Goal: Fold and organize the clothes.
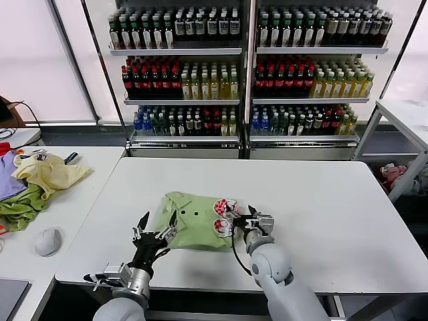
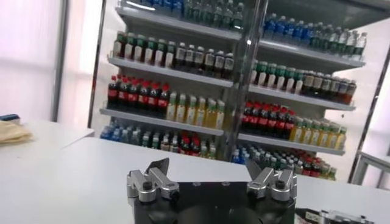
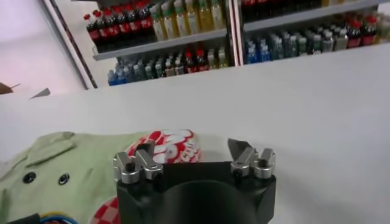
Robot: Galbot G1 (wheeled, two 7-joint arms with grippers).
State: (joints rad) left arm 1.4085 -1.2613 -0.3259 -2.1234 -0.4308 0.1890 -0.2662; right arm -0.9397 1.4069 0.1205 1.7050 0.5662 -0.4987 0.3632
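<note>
The light sage-green polo shirt [image 1: 190, 221] lies folded in a compact bundle on the white table [image 1: 321, 200], with its red-and-white patch [image 1: 222, 215] on the right side. My left gripper [image 1: 158, 225] is open and empty at the shirt's near-left edge. My right gripper [image 1: 242, 215] is open and empty just right of the patch. The right wrist view shows the shirt [image 3: 67, 176], its buttons and the patch [image 3: 170, 146] beside the open right gripper [image 3: 192, 152]. The left wrist view shows the open left gripper [image 2: 206, 169] over bare table; the shirt is hidden there.
A side table [image 1: 80, 221] at the left holds a pale yellow garment [image 1: 50, 174], a darker green one [image 1: 20, 208], a purple one [image 1: 7, 179] and a grey rounded object [image 1: 48, 241]. Bottle shelves [image 1: 247, 73] stand behind. Another table [image 1: 408, 117] is at the far right.
</note>
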